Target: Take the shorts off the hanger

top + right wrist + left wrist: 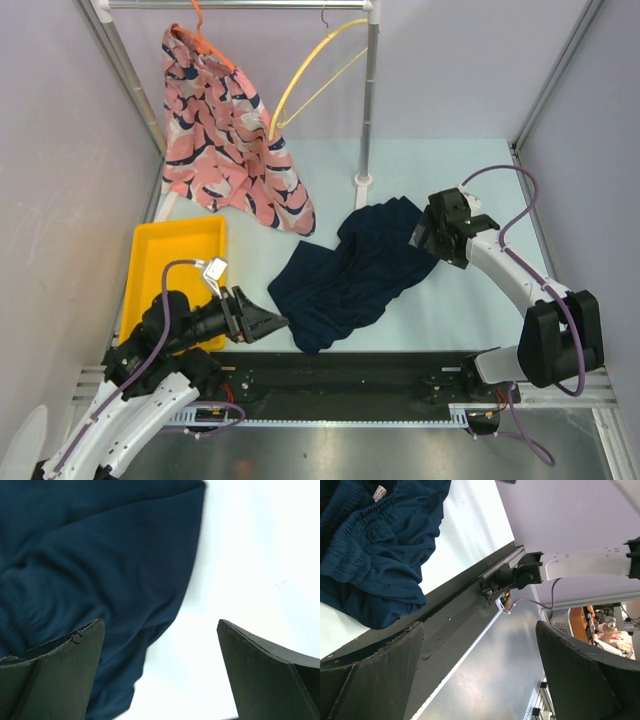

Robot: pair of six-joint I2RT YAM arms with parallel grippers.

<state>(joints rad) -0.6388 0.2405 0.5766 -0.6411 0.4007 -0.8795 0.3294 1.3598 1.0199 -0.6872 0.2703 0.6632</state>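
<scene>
Dark navy shorts lie crumpled on the pale table, off any hanger. Salmon-pink printed shorts hang from an orange hanger on the rail at the back left. An empty yellow hanger dangles beside them. My left gripper is open at the navy shorts' near left edge, holding nothing; its wrist view shows the navy shorts above open fingers. My right gripper is open at the cloth's far right end, with the navy shorts under its left finger.
A yellow tray sits at the left of the table. The rack's upright post stands on a foot just behind the navy shorts. A black rail runs along the table's near edge.
</scene>
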